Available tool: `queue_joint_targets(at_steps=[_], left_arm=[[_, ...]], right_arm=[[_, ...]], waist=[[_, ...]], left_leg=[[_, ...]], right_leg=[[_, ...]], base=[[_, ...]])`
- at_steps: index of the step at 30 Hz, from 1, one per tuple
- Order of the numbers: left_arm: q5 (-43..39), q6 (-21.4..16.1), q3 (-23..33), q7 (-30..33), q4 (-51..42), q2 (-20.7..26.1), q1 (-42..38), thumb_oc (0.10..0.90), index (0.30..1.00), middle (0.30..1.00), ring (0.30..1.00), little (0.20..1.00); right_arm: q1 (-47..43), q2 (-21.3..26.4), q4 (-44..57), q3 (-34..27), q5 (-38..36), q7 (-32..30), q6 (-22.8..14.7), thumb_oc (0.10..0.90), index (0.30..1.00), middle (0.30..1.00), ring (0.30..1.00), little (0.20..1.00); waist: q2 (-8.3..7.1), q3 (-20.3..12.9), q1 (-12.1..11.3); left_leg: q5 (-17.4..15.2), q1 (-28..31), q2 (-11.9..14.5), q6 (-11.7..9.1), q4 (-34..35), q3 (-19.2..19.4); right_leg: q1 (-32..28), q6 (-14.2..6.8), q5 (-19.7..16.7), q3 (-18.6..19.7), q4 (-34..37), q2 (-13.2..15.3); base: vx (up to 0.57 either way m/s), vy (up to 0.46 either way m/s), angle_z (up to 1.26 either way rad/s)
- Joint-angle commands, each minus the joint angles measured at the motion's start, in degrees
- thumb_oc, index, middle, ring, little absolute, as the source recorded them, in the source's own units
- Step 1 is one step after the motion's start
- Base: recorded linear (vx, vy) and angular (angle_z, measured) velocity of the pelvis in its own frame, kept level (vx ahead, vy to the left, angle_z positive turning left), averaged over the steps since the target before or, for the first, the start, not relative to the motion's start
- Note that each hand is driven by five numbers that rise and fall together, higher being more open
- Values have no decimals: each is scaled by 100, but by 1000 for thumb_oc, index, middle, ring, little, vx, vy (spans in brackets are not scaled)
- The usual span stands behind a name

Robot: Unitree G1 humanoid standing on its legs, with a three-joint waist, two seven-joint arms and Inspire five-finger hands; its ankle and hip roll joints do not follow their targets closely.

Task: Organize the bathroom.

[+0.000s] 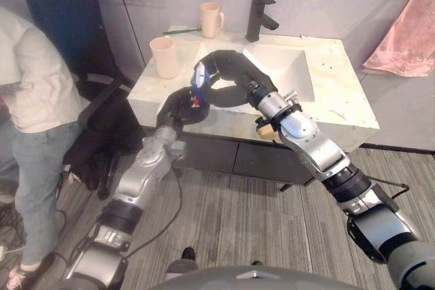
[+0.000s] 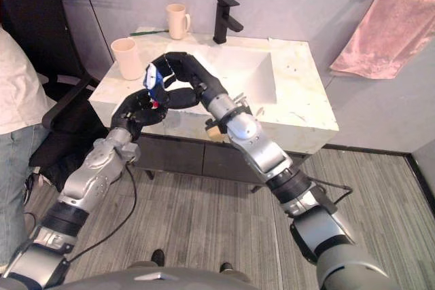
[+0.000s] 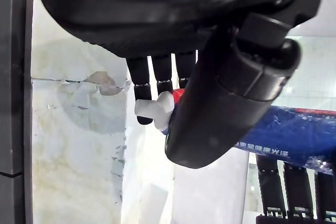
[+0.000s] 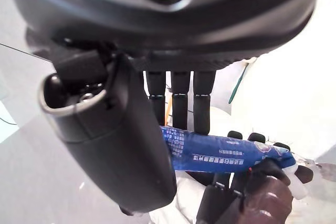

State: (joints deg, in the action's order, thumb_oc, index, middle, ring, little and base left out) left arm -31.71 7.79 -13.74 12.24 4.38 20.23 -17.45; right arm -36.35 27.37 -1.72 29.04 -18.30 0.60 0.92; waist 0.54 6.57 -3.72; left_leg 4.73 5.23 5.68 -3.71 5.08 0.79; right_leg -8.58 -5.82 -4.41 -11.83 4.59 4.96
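We see both hands meeting over the front-left part of the marble counter (image 1: pixel 340 100), sharing one object: a blue toothpaste tube (image 1: pixel 199 76). The right hand (image 1: pixel 221 66) has its thumb and fingers closed on the tube's flat body, as its wrist view confirms. The left hand (image 1: pixel 182 105) is closed on the cap end, where the white cap (image 3: pixel 152 109) and a red collar sit between its thumb and fingers. We judge this to be a hand-to-hand transfer or a re-grip, each hand taking one end so the tube stays supported and can be turned toward a container.

Surroundings, read on a clock face centred on the tube in the left eye view:

1. At 10 o'clock, near the tube, a pink cup (image 1: pixel 164 57) stands upright on the counter. We judge it the likely holder for the tube.
2. At 12 o'clock, further back, a second cup with a handle (image 1: pixel 211 20) stands beside a green toothbrush (image 1: pixel 182 31) lying flat.
3. At 1 o'clock, the black faucet (image 1: pixel 259 15) stands behind the sink basin (image 1: pixel 285 66).
4. At 3 o'clock, well apart, a pink towel (image 1: pixel 406 35) hangs on the wall.
5. At 9 o'clock, a person (image 1: pixel 30 100) stands by a dark chair (image 1: pixel 64 18).

The right forearm lies across the basin. We see nothing between the tube and the pink cup.
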Motion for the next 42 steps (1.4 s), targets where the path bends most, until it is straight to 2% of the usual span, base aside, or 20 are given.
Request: queue_joint_targets(at_steps=[1,6,9,16,17,20,24,26,29,30,31,32,33,35,36,37,40,42], left_arm=[[546,-810,652,685,158,316,-538,800,900,900,900,900],[983,-968,931,865,16,438,-214,800,900,900,900,900],[1469,-1215,1276,1131,-214,582,210,800,900,900,900,900],[1795,-1556,1648,1247,-452,764,617,800,900,900,900,900],[1886,-1622,1730,1125,-599,828,852,800,900,900,900,900],[1880,-1619,1743,1014,-665,873,1003,800,900,900,900,900],[1666,-1600,1644,795,-652,927,1220,800,900,900,900,900],[1503,-1621,1607,638,-621,946,1308,800,900,900,900,900],[1407,-1649,1475,465,-638,969,1342,800,900,900,900,900],[1420,-1633,1390,455,-706,967,1357,800,900,900,900,900],[1441,-1621,1369,439,-727,969,1375,800,900,900,900,900],[1486,-1589,1305,466,-735,969,1430,800,900,900,900,900],[1479,-1577,1298,471,-732,968,1434,800,900,900,900,900],[1420,-1578,1185,538,-655,970,1397,800,900,900,900,900],[1411,-1586,1097,571,-577,955,1351,800,900,900,900,900],[1365,-1627,1026,617,-549,967,1375,800,900,900,900,900],[1355,-1758,946,631,-531,949,1497,800,900,900,900,900],[1313,-1836,941,602,-491,951,1549,800,900,900,900,900]], right_arm=[[-658,-164,421,-341,93,2,-565,400,300,300,300,300],[-756,-44,416,-445,240,-229,-613,400,300,300,300,300],[-926,119,452,-653,520,-538,-686,400,300,300,300,300],[-1220,326,285,-756,801,-1018,-857,400,300,300,300,300],[-1389,496,233,-805,1004,-1164,-1006,400,300,300,300,300],[-1552,599,185,-832,1170,-1406,-1105,400,300,300,300,300],[-1882,823,-20,-894,1583,-1953,-1445,400,300,300,300,300],[-2084,977,-216,-908,1766,-2329,-1610,400,300,300,300,300],[-2246,1059,-593,-963,2197,-2957,-1822,400,300,300,300,300],[-2295,1067,-703,-1017,2434,-3303,-1874,400,300,300,300,300],[-2296,1072,-731,-1050,2498,-3402,-1881,400,300,300,300,300],[-2347,1076,-807,-1118,2567,-3550,-1885,400,300,300,300,300],[-2366,1073,-824,-1115,2564,-3566,-1877,400,300,300,300,300],[-2536,1081,-916,-1039,2501,-3675,-1768,400,300,300,300,300],[-2712,1075,-1079,-928,2410,-3743,-1713,400,300,300,300,300],[-2845,1093,-1286,-803,2317,-3798,-1811,400,300,300,300,300],[-2868,1087,-1445,-731,2221,-3721,-1872,400,300,300,300,300],[-2860,1070,-1506,-745,2250,-3603,-1885,400,300,300,300,300]], waist=[[-313,-583,-54],[-359,-561,-190],[-432,-555,-380],[-522,-553,-622],[-557,-560,-736],[-587,-573,-815],[-656,-597,-952],[-702,-600,-1011],[-732,-510,-1056],[-634,-420,-1023],[-592,-390,-1004],[-515,-332,-921],[-505,-330,-921],[-483,-303,-808],[-476,-311,-729],[-515,-281,-647],[-533,-195,-543],[-531,-185,-528]], left_leg=[[-157,-42,62,9,-23,-275],[-174,-60,17,17,-43,-383],[-200,-92,-69,25,-53,-536],[-220,-164,-223,49,-97,-797],[-225,-184,-279,64,-111,-886],[-236,-220,-361,106,-146,-986],[-236,-278,-563,235,-162,-1196],[-234,-316,-727,336,-171,-1295],[-277,-338,-1062,559,-259,-1465],[-307,-281,-1146,642,-319,-1571],[-326,-256,-1158,667,-343,-1600],[-361,-182,-1174,705,-363,-1622],[-367,-174,-1166,704,-355,-1609],[-369,-76,-1151,692,-273,-1575],[-421,-1,-1126,657,-204,-1559],[-524,93,-1194,622,-172,-1551],[-716,266,-1330,679,-220,-1649],[-729,319,-1343,707,-222,-1716]], right_leg=[[23,270,722,195,-385,100],[-30,285,746,128,-396,115],[-105,274,742,56,-369,145],[-198,225,719,-62,-346,215],[-237,193,702,-96,-338,247],[-274,148,686,-131,-342,301],[-304,4,608,-175,-450,434],[-263,-75,355,-158,-653,588],[-36,-165,-413,-58,-1566,946],[308,-170,-723,88,-2297,1068],[440,-149,-738,149,-2496,1068],[770,-74,-663,358,-2743,951],[818,-62,-645,396,-2778,928],[1106,0,-382,580,-2534,544],[1267,57,-181,583,-2056,295],[1473,20,-158,614,-1312,0],[1764,-22,-540,774,-682,-329],[1725,29,-553,864,-641,-399]], base=[[1,35,3],[3,38,10],[4,57,15],[7,92,23],[21,146,30],[23,150,22],[21,179,27],[25,230,26],[34,283,39],[48,256,43],[88,267,49],[70,132,35],[87,100,30],[94,25,19],[161,-18,7],[189,-41,-5],[175,-43,9],[172,-62,26]])
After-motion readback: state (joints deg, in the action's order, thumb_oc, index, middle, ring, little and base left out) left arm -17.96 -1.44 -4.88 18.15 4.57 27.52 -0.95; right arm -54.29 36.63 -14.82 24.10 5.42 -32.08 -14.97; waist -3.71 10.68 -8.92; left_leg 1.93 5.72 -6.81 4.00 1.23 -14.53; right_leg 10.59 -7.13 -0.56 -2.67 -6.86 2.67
